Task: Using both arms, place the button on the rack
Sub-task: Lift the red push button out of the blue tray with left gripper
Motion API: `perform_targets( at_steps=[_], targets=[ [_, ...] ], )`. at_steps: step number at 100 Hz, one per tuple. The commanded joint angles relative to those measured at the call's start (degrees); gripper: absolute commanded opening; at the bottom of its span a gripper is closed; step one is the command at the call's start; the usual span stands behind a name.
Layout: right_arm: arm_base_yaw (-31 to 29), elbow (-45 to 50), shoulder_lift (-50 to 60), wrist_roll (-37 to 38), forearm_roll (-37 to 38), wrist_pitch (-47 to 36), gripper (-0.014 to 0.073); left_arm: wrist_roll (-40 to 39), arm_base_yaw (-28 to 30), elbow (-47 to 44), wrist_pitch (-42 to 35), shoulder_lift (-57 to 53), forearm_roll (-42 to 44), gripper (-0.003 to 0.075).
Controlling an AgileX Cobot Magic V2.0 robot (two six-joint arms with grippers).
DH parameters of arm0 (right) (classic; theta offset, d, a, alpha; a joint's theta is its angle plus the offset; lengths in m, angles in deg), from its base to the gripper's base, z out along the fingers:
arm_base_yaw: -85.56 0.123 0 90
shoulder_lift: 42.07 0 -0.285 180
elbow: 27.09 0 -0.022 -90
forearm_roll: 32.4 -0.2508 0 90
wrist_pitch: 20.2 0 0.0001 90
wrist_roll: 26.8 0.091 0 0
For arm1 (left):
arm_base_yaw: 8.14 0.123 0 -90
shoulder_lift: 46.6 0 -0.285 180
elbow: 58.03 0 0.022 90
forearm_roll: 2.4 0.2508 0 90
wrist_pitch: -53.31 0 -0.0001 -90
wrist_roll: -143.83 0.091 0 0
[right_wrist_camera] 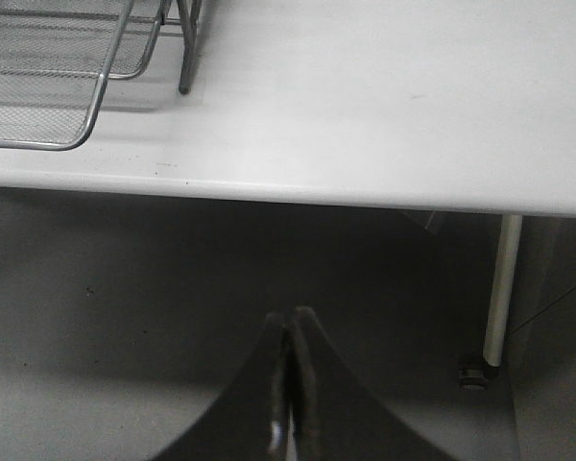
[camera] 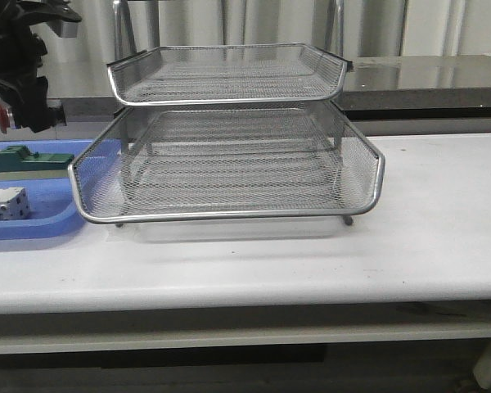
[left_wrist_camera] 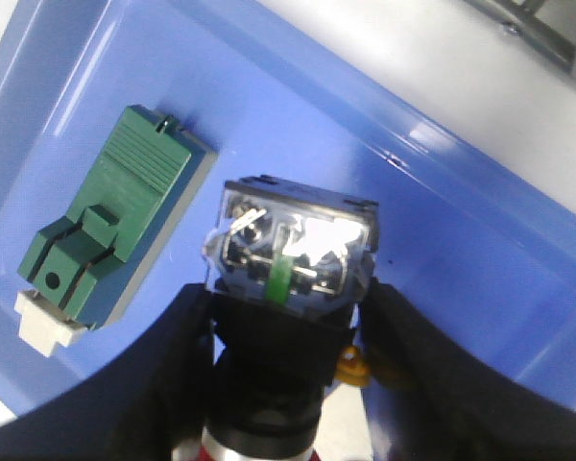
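button (left_wrist_camera: 288, 279): you've got it clamped in the left gripper (left_wrist_camera: 283, 384), lifted above the blue tray, well left of the rack. Clear-cased contact block faces the wrist camera, green bit in the middle, yellow bit at the side, black body behind it. In your front view the red head (camera: 2, 117) shows at the gripper's left side, the contact block's end at its right.

rack (camera: 229, 139): silver wire mesh, stacked tiers, upright on the white table, centre of your front view. Tiers look empty.
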Motion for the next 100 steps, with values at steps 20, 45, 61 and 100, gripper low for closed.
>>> perform_targets(
  at_steps=[20,45,61,100],
  targets=[
    [-0.5,-1.3,-0.5,-0.2,1.3,-3.2,-0.0070,-2.3,0.6,1.8,6.2,-8.8,-1.3,0.0033],
    [-0.5,-1.3,-0.5,-0.2,1.3,-3.2,-0.0070,-5.0,0.6,1.8,9.8,-12.1,-6.9,0.0033],
    [-0.5,-1.3,-0.5,-0.2,1.3,-3.2,-0.0070,-8.6,0.6,1.3,9.8,-14.7,-8.4,0.0033],
    [-0.5,-1.3,-0.5,-0.2,1.3,-3.2,-0.0070,-9.9,-5.5,-9.2,9.8,-25.3,-13.7,0.0033]
  ],
)
